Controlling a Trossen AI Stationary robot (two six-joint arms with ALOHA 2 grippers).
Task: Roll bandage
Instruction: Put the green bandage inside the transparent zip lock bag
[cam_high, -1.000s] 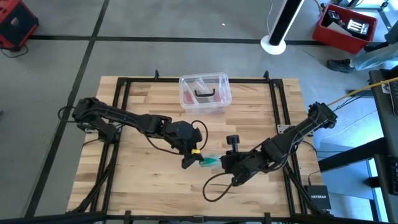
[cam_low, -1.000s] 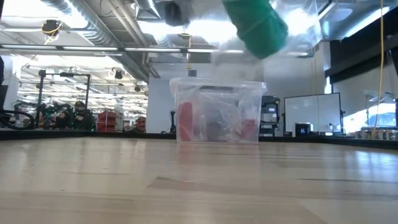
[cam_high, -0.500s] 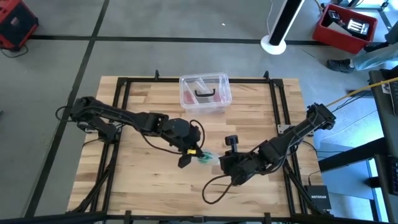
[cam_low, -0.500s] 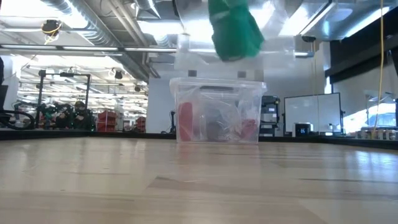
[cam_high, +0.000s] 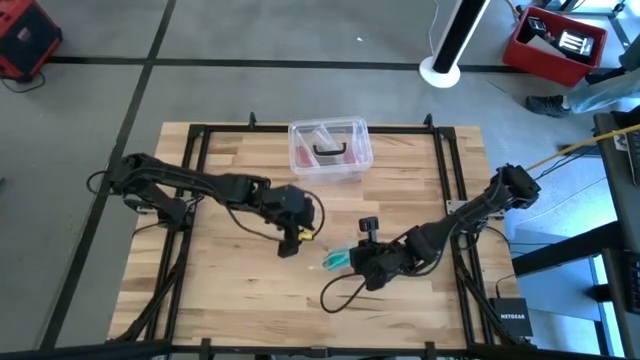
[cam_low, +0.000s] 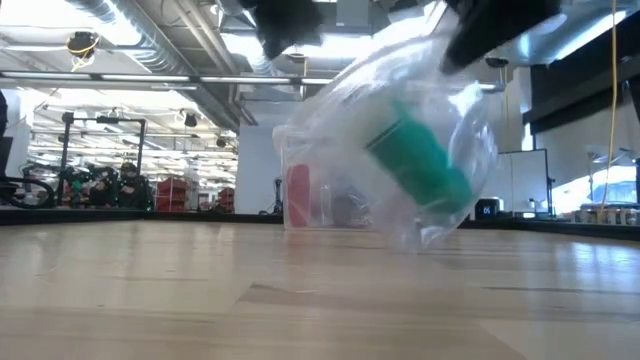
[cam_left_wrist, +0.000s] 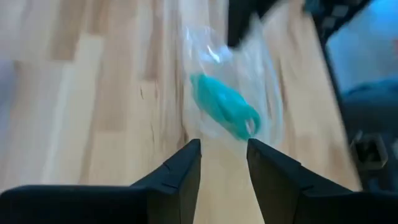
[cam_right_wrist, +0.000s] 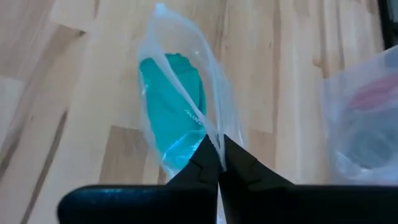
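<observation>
The bandage (cam_right_wrist: 171, 118) is a compact teal roll inside a clear plastic bag (cam_low: 400, 150). In the high view the bandage (cam_high: 335, 261) is near the table's middle, toward the near edge. My right gripper (cam_right_wrist: 219, 163) is shut on the bag's film, and its dark finger (cam_low: 495, 25) shows above the bag in the low view. My left gripper (cam_left_wrist: 224, 155) stands open just left of the bag (cam_left_wrist: 230, 93), a short way off, with nothing between its fingers. In the high view my left gripper (cam_high: 290, 243) is clear of the roll. My right gripper pinches a thin ridge of the clear bag's film (cam_right_wrist: 212, 138) between its two fingertips, slanting down from the table's right side. The bag hangs below the fingers with the roll (cam_low: 420, 165) tilted inside. Whether its lower end (cam_low: 420, 240) touches the table, I cannot tell.
A clear plastic box (cam_high: 330, 148) with pinkish contents and a dark handle stands at the table's far middle, also seen behind the bag as the box (cam_low: 300, 190). A black frame (cam_high: 190, 200) runs along the table's edges. Bare wood lies left of the bag and toward the near edge.
My left gripper has let go of the bag and drawn back toward the table's left and far side, rolling its wrist. My right gripper has come down with the bag, so the bandage hangs lower and more tilted, close over the table.
</observation>
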